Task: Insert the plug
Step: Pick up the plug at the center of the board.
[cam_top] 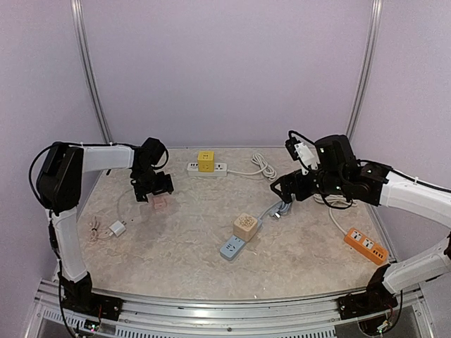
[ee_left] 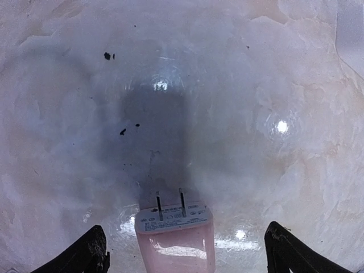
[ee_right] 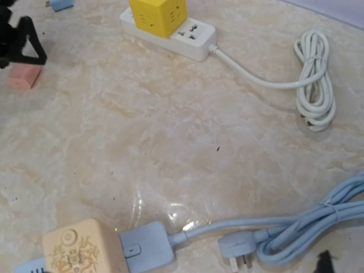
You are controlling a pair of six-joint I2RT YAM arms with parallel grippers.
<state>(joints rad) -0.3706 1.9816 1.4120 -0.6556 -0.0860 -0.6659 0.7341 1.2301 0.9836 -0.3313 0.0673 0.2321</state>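
A pink plug (ee_left: pixel 176 242) with two flat prongs lies on the marbled table, prongs pointing away in the left wrist view. My left gripper (ee_left: pixel 185 256) is open and straddles it; its dark fingertips (ee_left: pixel 85 256) stand well clear on both sides. From above, the pink plug (cam_top: pixel 160 202) sits just under the left gripper (cam_top: pixel 153 189). My right gripper (cam_top: pixel 282 189) hovers open and empty above the blue cord. Below it lie a blue power strip (ee_right: pixel 145 247), carrying a beige cube adapter (ee_right: pixel 79 250), and its loose blue three-pin plug (ee_right: pixel 239 250).
At the back, a white power strip (cam_top: pixel 218 167) holds a yellow cube (cam_top: pixel 206 160), its white cable (ee_right: pixel 313 79) coiled beside it. An orange power strip (cam_top: pixel 366 246) lies at the right edge. A small white charger (cam_top: pixel 116 228) with cord rests front left.
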